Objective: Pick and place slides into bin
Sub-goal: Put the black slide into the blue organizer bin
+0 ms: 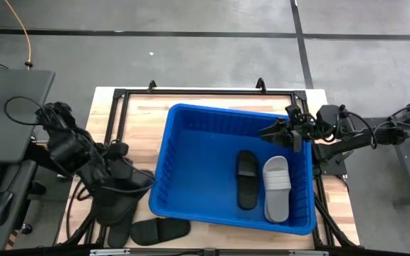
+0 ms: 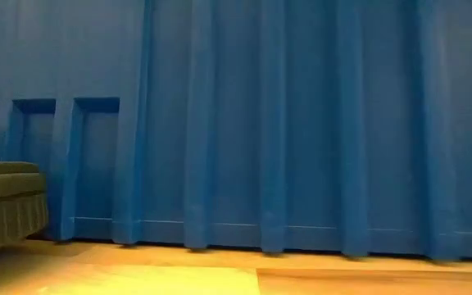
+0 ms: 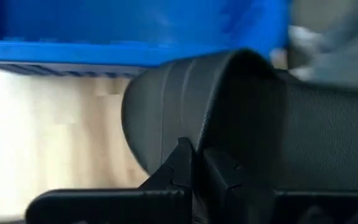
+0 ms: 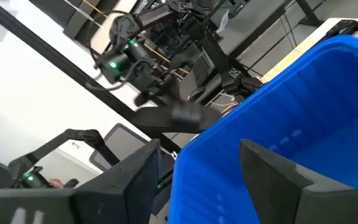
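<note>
So we've got the blue bin (image 1: 191, 156) sitting in the middle of the wooden table (image 1: 137, 107), and 2 slides are already inside it, side by side near its right end: a black slide (image 1: 247, 179) and a light grey slide (image 1: 277, 188). Over on the left, our left gripper (image 1: 123, 178) is clamped tight on another black one, the held slide (image 3: 229, 118), just outside the bin's left wall. 1 more, a loose black slide (image 1: 160, 230), lies on the table at the bin's front left corner. Our right gripper (image 1: 275, 132) hangs over the bin's right side with its fingers spread and nothing between them. From table height we see the bin's ribbed wall and the end of a dark slide.
</note>
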Tool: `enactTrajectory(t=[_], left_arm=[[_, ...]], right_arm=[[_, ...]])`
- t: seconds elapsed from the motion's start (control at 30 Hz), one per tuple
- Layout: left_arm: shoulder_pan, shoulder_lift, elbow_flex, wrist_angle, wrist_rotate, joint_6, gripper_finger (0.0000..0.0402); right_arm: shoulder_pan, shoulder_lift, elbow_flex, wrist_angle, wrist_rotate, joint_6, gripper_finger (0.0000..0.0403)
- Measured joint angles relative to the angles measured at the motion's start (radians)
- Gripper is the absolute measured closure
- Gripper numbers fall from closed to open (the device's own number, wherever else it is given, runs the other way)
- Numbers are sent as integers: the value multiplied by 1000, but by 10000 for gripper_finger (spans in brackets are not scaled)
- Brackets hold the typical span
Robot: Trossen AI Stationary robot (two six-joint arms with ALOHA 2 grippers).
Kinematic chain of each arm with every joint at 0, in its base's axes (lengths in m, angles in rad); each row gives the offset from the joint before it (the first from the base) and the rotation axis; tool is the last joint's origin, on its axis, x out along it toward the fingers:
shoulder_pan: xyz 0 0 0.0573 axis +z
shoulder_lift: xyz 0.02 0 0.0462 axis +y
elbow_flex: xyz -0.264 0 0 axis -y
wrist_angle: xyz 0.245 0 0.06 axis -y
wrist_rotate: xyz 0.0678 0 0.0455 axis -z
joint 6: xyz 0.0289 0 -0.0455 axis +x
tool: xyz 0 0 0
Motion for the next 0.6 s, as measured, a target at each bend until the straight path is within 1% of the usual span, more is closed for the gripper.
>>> enactTrajectory(t=[0.07, 0.1, 0.27, 0.3, 0.37, 0.43, 0.53, 0.6], left_arm=[[0, -1, 31, 14, 65, 6, 401], [0, -4, 44, 15, 80, 5, 401], [0, -10, 147, 17, 128, 0, 401], [0, -9, 169, 17, 112, 1, 401], [-1, -8, 220, 15, 9, 23, 401], [-1, -8, 278, 26, -135, 75, 401], [2, -5, 340, 118, -372, 215, 401], [20, -4, 351, 187, -519, 300, 401]], right_arm=[[0, 0, 0, 0, 15, 1, 196], [0, 0, 0, 0, 26, 1, 196], [0, 0, 0, -2, 35, -17, 196], [0, 0, 0, -2, 35, -17, 196], [0, 0, 0, -3, 35, -17, 196], [0, 0, 0, -5, 35, -17, 196], [0, 0, 0, -6, 37, -17, 196], [0, 0, 0, -5, 49, -8, 196]])
